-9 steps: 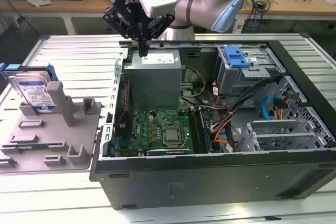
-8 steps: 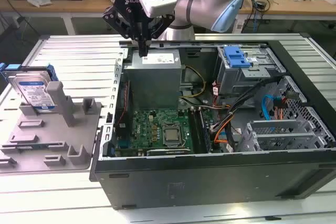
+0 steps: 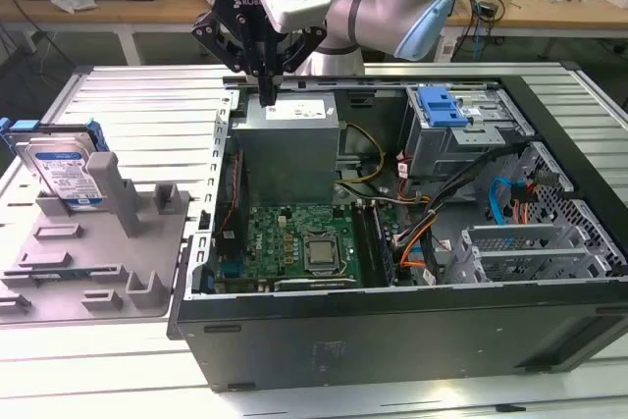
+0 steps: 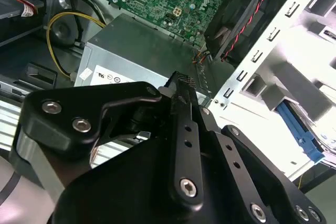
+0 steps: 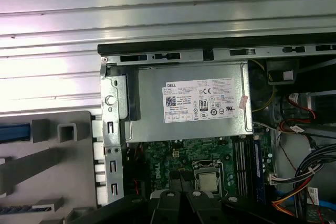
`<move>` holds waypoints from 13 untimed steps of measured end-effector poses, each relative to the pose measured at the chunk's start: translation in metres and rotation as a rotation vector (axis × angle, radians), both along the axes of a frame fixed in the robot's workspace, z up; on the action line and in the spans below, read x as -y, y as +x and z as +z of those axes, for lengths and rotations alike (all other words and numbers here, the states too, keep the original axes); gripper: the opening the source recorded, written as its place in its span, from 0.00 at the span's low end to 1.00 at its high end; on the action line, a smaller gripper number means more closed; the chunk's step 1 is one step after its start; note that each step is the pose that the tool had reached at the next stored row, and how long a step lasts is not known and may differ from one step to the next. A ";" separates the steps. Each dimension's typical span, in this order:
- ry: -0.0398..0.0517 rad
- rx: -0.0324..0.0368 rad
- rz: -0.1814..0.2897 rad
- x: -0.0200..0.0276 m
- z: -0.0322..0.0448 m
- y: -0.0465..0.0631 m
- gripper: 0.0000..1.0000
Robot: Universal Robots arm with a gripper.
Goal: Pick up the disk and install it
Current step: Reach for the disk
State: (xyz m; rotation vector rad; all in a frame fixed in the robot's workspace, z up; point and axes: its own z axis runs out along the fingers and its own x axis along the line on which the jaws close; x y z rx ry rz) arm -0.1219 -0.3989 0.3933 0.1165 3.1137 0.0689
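The job has hardly begun. In the exterior view, the disk (image 3: 61, 172) stands on its edge in one grey holder (image 3: 108, 242), outside the computer case (image 3: 392, 340). It is at about 8 o'clock from the gripper (image 3: 267, 93) and well apart from it.

The gripper hangs over the grey power supply box (image 3: 289, 144). Its fingers are pressed together and hold nothing. The disk is not picked up yet and not put in yet, so both steps are left.

Counting: one disk, one gripper, one case, one power supply box, one green board (image 3: 294, 242), and one metal cage with a blue latch (image 3: 456, 125) at about 3 o'clock from the gripper.
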 end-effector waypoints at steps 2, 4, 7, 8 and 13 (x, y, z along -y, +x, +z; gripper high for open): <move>0.0000 0.0001 0.000 0.0000 0.0000 0.000 0.11; 0.0000 0.0001 0.000 0.0000 0.0000 0.000 0.11; 0.0000 0.0000 0.000 0.0000 -0.0001 -0.007 0.11; -0.0001 0.0001 0.000 0.0000 -0.0001 -0.012 0.11; 0.0000 0.0001 -0.001 -0.0019 -0.0002 -0.031 0.11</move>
